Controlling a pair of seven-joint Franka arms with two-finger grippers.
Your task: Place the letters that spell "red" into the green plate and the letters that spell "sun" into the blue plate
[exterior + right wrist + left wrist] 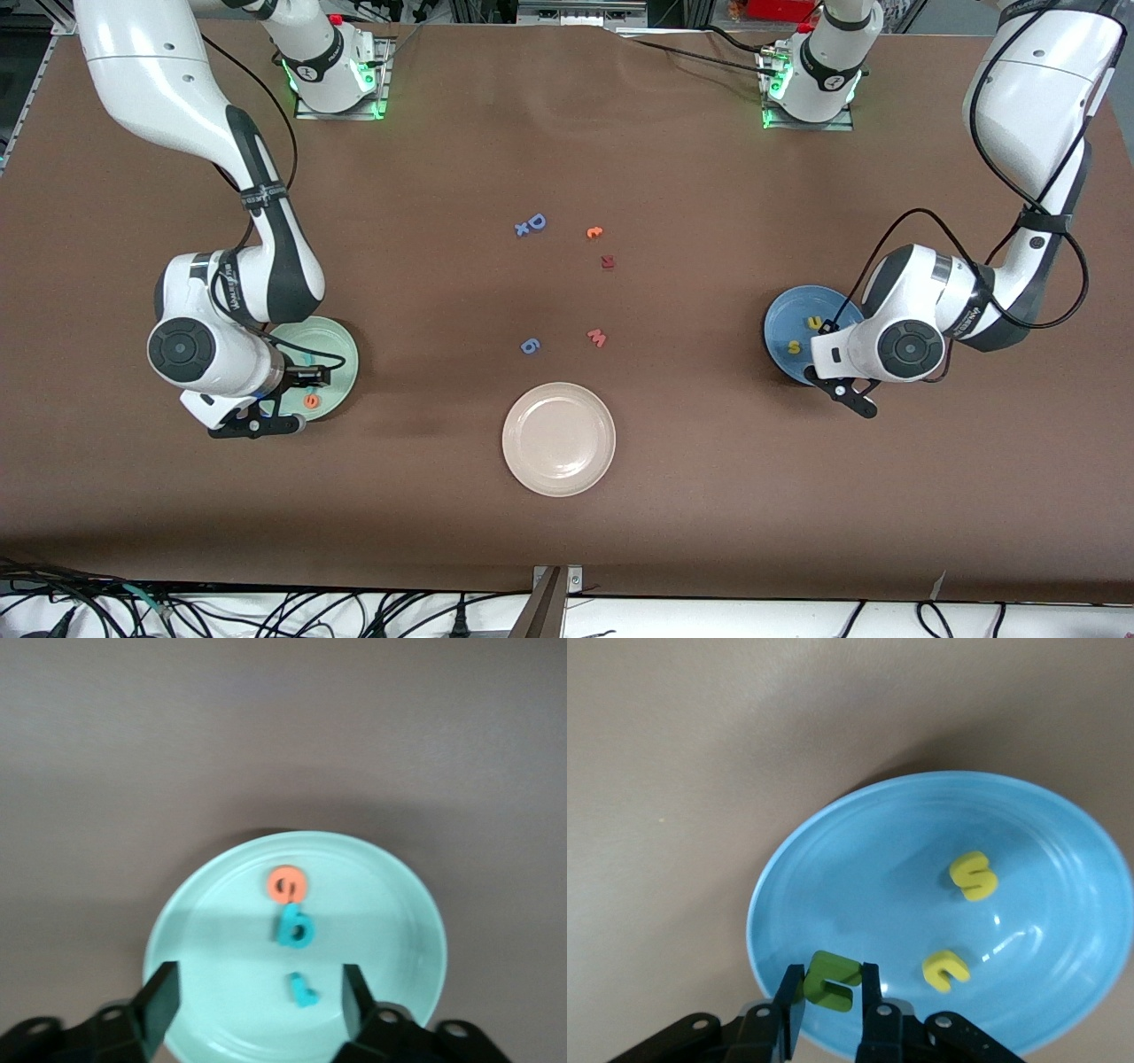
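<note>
My right gripper [257, 992] hangs open over the green plate [390, 930]. In that plate are the orange "e" [286, 884], the teal "d" [295, 927] and the teal "r" [304, 990]. The "r" shows between the spread fingers and touches neither. My left gripper [831, 992] is shut on the olive-green letter [831, 981], just above the rim of the blue plate [859, 868]. The yellow "s" [974, 875] and the yellow "u"/"n" letter [945, 969] lie in that plate. The front view shows the green plate [341, 354] at the right arm's end and the blue plate [784, 319] at the left arm's end.
A beige-white plate [558, 438] sits mid-table, nearest the front camera. Loose letters lie farther back: a blue "6" [529, 346], a salmon "w" [597, 338], a dark red letter [608, 261], an orange "c" [594, 233] and a blue "D" [537, 221].
</note>
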